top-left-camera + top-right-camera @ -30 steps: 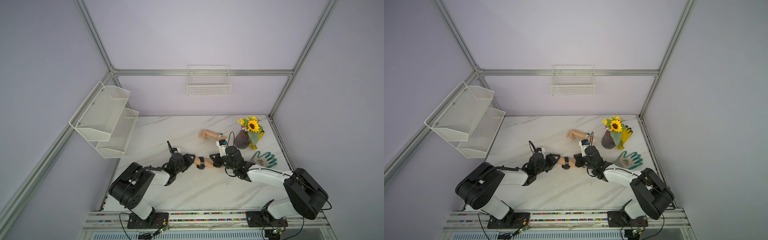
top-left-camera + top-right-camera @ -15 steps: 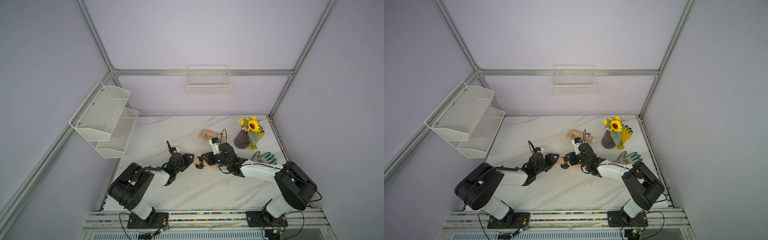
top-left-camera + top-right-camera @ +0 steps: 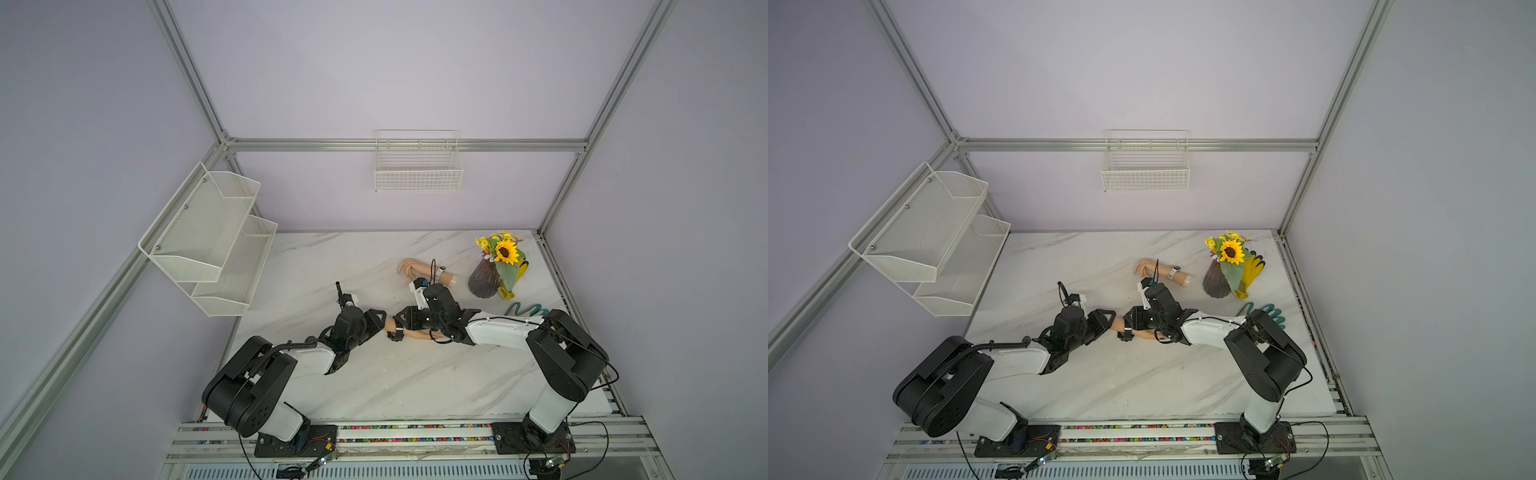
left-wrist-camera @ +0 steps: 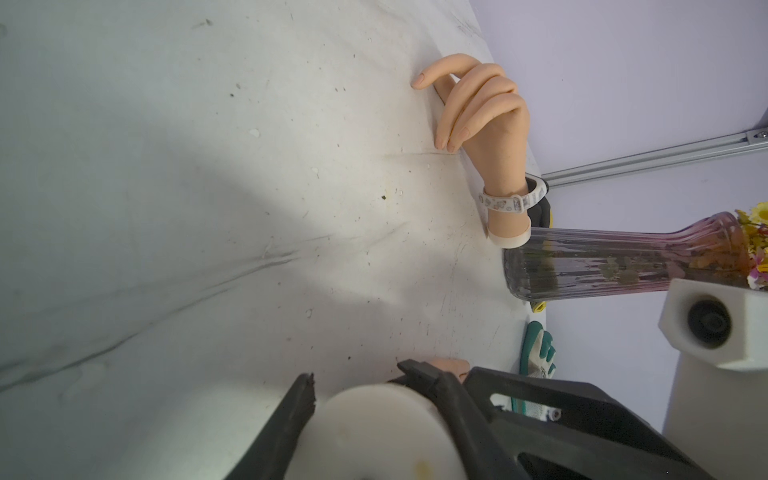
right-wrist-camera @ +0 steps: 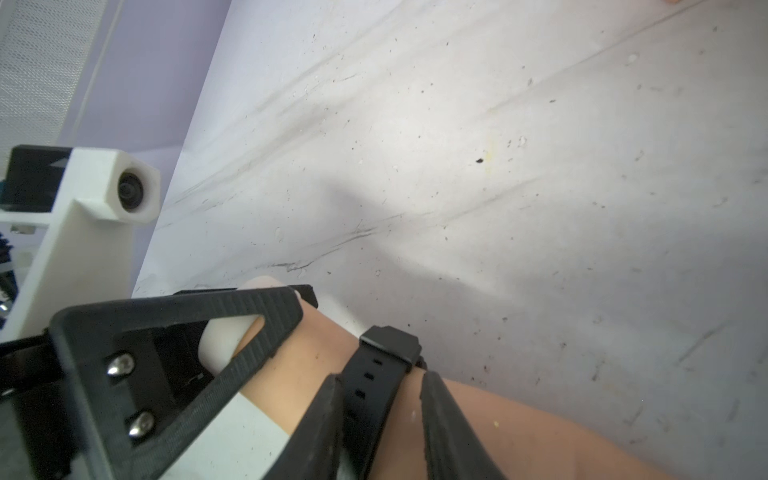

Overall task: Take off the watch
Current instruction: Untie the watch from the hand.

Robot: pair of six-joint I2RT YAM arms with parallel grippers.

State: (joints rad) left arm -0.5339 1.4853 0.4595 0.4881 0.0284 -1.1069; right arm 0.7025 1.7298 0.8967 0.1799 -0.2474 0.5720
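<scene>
Big marble table (image 3: pixel 374 386), mostly bare, and all the action sits just below the middle of the frame in both top views, with two arms nose to nose.

The left gripper (image 3: pixel 380 322) has its jaws closed on the white capped end of the mannequin forearm (image 3: pixel 413 333), holding that end up off the table. The left wrist view shows that cap wedged between the fingers (image 4: pixel 436 390).

The right gripper (image 5: pixel 380 378) comes in opposite with its jaws partway apart. There's one finger on each side of the black watch (image 5: pixel 388 347), which is buckled round the wrist. One finger looks pressed to the strap and the other shows a sliver of skin beside it, so I'd say it straddles the strap and holds nothing.

Here's the worry: that cap is smooth and rounded. If the right arm tugs the strap along the forearm, the forearm may slide or roll out of the left's hold.

The strap tail runs under its keeper loop (image 5: pixel 390 340). I'd guess a plain pinch just squeezes band against skin and slips off without freeing anything.

Right of centre in the frame stand the vase (image 3: pixel 484 278) and a second mannequin hand (image 3: pixel 411 268) with a white watch (image 4: pixel 511 203), well apart from the work. A wide swing of the right arm's elbow is the only threat I see there.
</scene>
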